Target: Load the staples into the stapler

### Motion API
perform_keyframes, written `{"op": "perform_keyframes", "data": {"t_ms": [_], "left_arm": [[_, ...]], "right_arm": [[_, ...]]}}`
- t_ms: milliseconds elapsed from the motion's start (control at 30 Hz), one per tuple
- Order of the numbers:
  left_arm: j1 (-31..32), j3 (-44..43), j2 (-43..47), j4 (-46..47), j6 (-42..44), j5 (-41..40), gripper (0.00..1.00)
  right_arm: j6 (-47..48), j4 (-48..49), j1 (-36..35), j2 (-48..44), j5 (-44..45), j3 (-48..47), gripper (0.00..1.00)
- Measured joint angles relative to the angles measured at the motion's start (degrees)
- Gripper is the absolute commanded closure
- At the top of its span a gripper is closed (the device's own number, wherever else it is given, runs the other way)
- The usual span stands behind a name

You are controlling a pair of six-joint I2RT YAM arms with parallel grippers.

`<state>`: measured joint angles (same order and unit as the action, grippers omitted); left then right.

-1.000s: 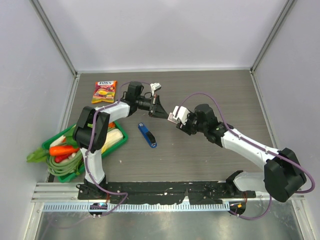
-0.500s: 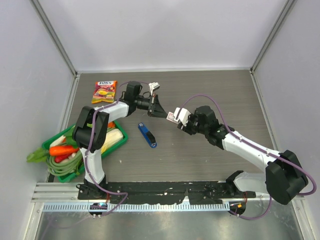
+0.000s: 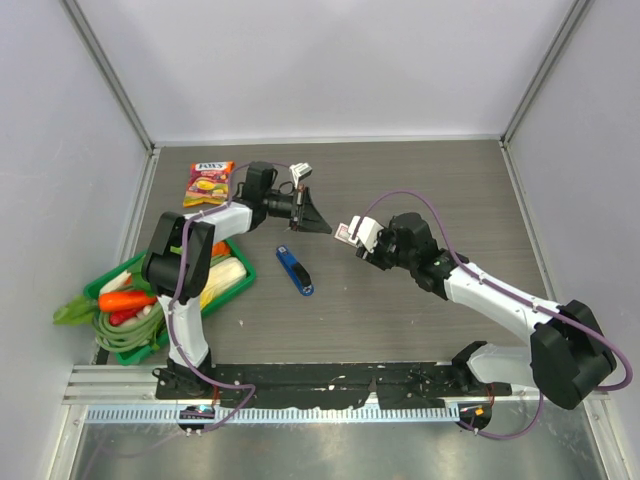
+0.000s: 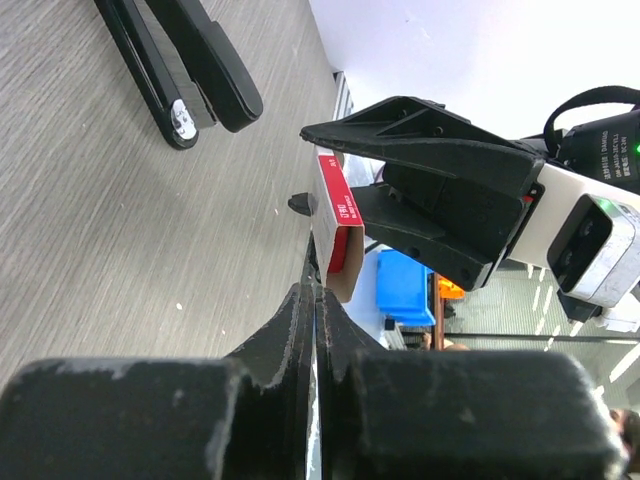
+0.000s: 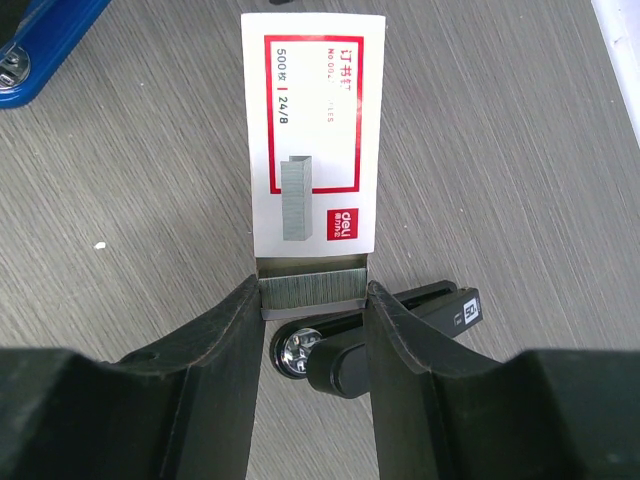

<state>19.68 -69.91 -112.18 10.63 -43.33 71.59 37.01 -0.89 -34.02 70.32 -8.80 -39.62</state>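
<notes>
Plainly, box (image 5: 313,130) holding staples (image 5: 310,290) reads "500" and "24/8" (deli logo).

Staple box (image 5: 313,140) sitting between right fingers (image 5: 215,350), staples (image 5: 310,288) lying inside its near end, stapler (image 5: 430,315) lying beneath on desk (image 3: 420,170), second stapler (image 3: 295,271) lying leftward, tray (image 3: 96,291) sitting far left.

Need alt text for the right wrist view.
The right tool grips a red-and-white staple box, grey staples showing at its open end. A black stapler lies on the table beneath; a blue stapler sits top left.
</notes>
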Motion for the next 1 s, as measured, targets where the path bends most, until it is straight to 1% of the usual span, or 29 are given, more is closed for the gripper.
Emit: {"op": "perform_keyframes", "data": {"t_ms": [33,100,133,200,233,300,600,867,1000], "left_arm": [[-0.02,0.0,-0.02,0.04,0.0,-0.02,0.71],[-0.11,0.0,0.0,0.2,-0.02,-0.09,0.6],[-0.17,0.0,0.0,0.17,-0.02,-0.2,0.52],[-0.33,0.0,-0.02,0.26,-0.24,-0.48,0.45],[-0.44,0.0,-0.02,0.26,-0.35,-0.59,0.44],[-0.59,0.0,0.0,0.28,-0.57,-0.81,0.42],[0.52,-0.07,-0.02,-0.17,-0.22,-2.19,0.39],[5.53,-3.82,-0.04,-9.09,7.67,-4.7,0.39],[7.1,-4.92,-0.07,-12.57,10.58,-5.88,0.43]], "right_arm": [[0.0,0.0,0.0,0.0,0.07,0.0,0.79],[0.0,-0.04,0.0,0.02,0.13,0.0,0.79],[0.0,-0.02,0.0,0.04,0.13,0.0,0.79],[0.02,-0.09,0.0,0.13,0.13,0.0,0.79],[0.02,-0.11,0.0,0.2,0.13,0.0,0.79],[0.07,-0.28,0.0,0.5,0.11,-0.02,0.79],[0.17,-2.21,0.0,2.19,0.07,-0.07,0.79],[-0.26,-2.58,0.0,2.19,-0.37,-0.42,0.78],[-0.5,-2.69,0.0,2.19,-0.79,-0.42,0.78]]}}
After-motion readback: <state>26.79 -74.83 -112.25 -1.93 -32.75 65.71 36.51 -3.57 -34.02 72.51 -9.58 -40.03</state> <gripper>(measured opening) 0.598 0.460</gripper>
